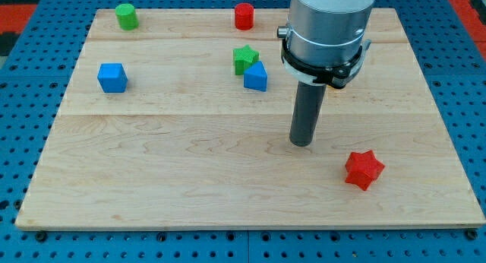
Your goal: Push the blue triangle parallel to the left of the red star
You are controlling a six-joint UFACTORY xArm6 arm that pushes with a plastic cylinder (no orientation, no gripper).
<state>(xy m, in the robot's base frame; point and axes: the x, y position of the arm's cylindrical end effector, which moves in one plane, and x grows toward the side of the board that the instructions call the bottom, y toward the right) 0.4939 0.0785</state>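
The blue triangle sits near the board's upper middle, touching the green star just above and to its left. The red star lies at the lower right of the board. My tip rests on the board between them, below and to the right of the blue triangle and up-left of the red star, touching neither.
A blue cube sits at the left. A green cylinder and a red cylinder stand along the top edge. The arm's body hides the board's upper right, where two yellow blocks stood in the earliest frame.
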